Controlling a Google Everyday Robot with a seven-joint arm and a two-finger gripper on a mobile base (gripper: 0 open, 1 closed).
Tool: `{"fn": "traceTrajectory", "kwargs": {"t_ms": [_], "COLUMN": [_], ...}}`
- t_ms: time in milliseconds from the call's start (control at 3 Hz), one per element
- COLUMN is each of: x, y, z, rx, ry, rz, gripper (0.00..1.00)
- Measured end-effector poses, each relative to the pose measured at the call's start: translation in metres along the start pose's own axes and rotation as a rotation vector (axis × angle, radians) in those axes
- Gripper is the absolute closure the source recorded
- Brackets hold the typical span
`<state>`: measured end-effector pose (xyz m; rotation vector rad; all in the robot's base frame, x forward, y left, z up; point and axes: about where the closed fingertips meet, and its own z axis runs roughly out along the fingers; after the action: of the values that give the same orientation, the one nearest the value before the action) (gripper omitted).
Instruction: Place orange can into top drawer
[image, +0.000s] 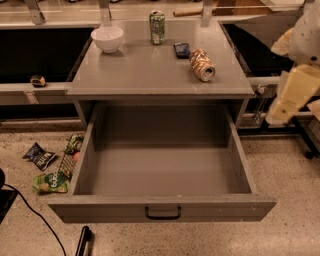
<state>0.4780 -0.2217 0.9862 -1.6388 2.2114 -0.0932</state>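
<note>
The orange can (202, 64) lies on its side on the grey cabinet top (150, 75), right of centre, with its silver end facing the front. The top drawer (162, 212) is pulled wide open below it, and its grey box is bare inside. A small black handle sits at the centre of its front panel. My gripper (295, 95) shows as cream-coloured parts at the right edge, off to the right of the cabinet and apart from the can. It holds nothing that I can see.
A green can (157, 27) stands upright at the back of the top. A white bowl (107, 38) sits at the back left, and a small dark object (182, 49) lies beside the orange can. Snack bags (50, 170) lie on the floor left of the drawer. A black cable (30, 215) runs at lower left.
</note>
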Motion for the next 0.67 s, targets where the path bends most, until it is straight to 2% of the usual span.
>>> {"fn": "traceTrajectory", "kwargs": {"t_ms": [333,667], "x": [-0.010,-0.021], "y": [-0.068,-0.125], "z": [0.033,0.070], "rx": [0.001,-0.009], "ry": [-0.074,-0.147], "rz": [0.083,0.167], "gripper": [0.00,0.00]}}
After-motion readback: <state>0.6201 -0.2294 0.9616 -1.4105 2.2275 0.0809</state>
